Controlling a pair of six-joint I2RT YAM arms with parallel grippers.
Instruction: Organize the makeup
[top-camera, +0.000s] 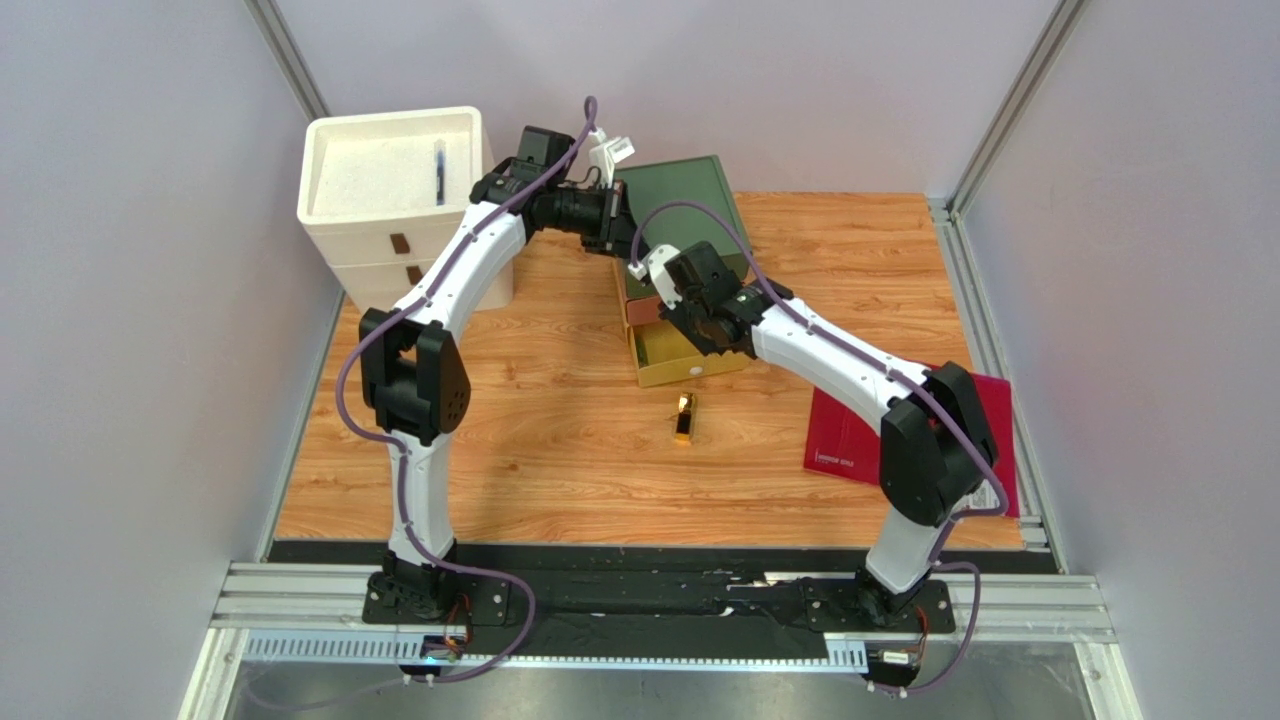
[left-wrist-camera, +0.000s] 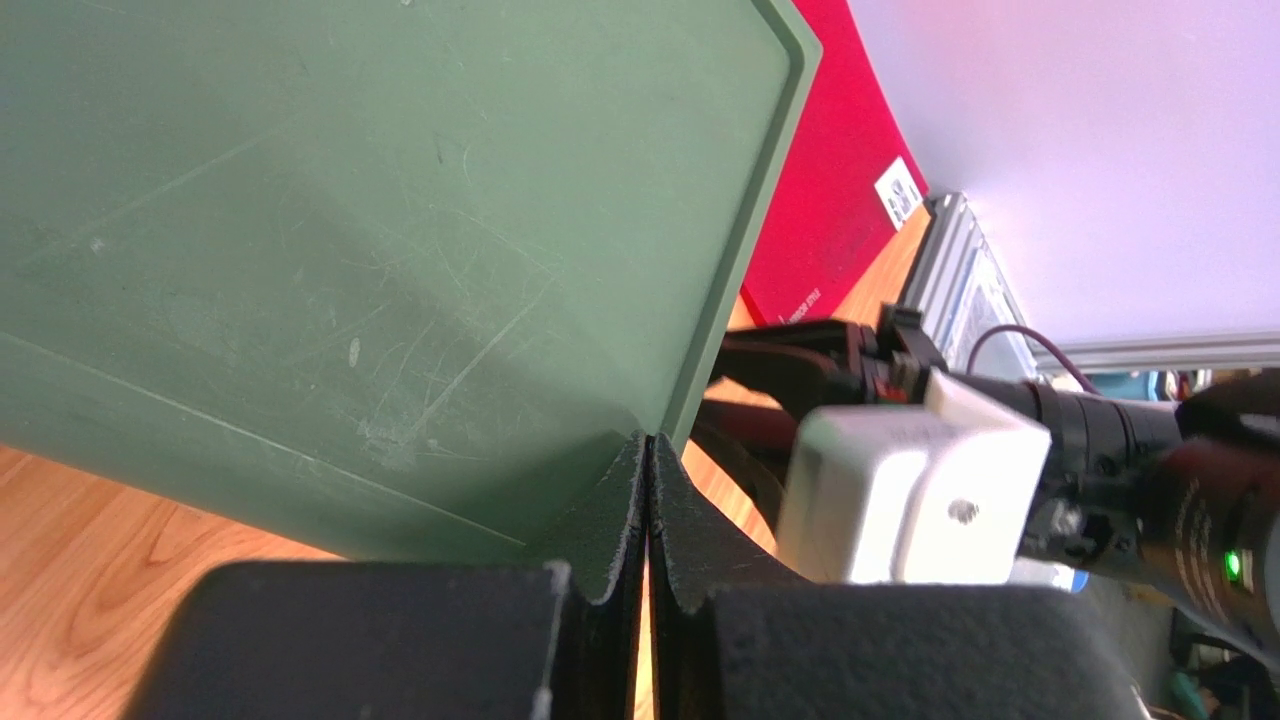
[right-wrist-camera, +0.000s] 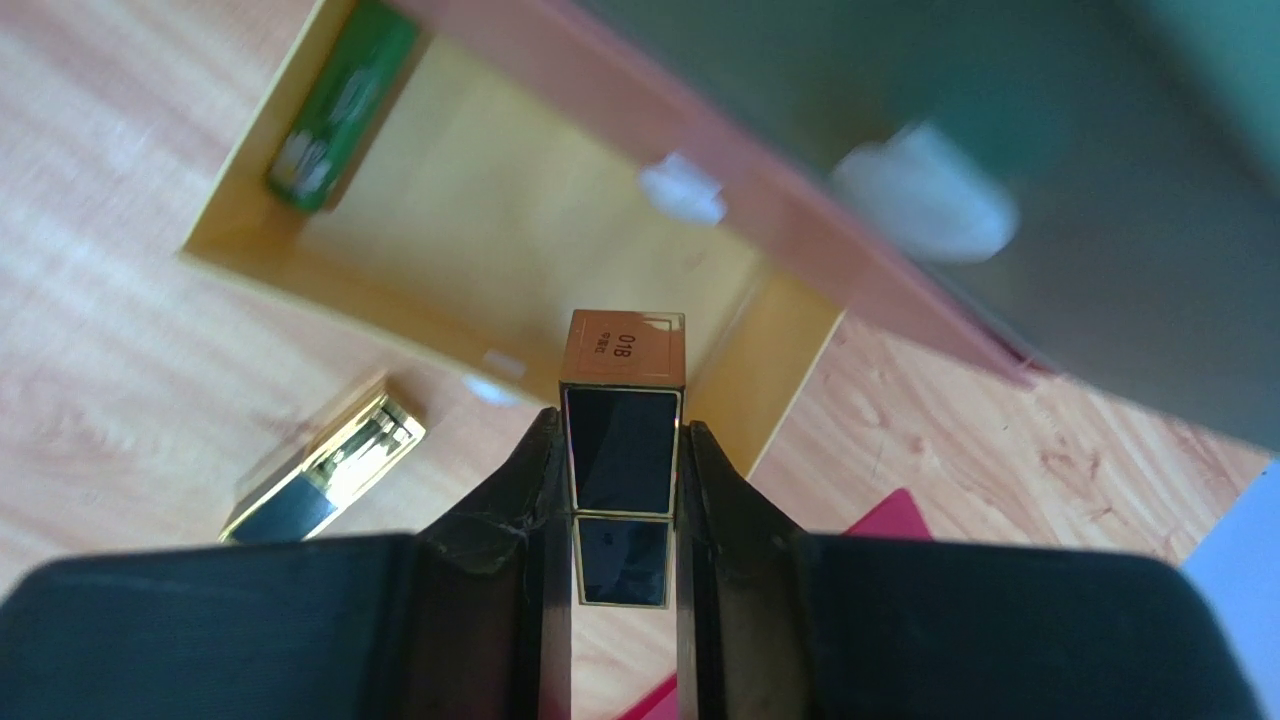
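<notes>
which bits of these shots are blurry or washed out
Right wrist: the held case is crisp, but the lid at upper right is smeared out of focus. Left wrist: the lid's scratches read sharply, while the wall is washed out to pale pink. Top external: evenly lit and sharp, no glare.

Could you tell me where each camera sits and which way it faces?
Top: above and behind the robot, looking down at the table; both arms show.
Left wrist: on the left gripper, facing the green lid; fingers show.
Right wrist: on the right gripper, facing the yellow box past its held case; fingers show.
Shared: top and right wrist show the loose case.
</notes>
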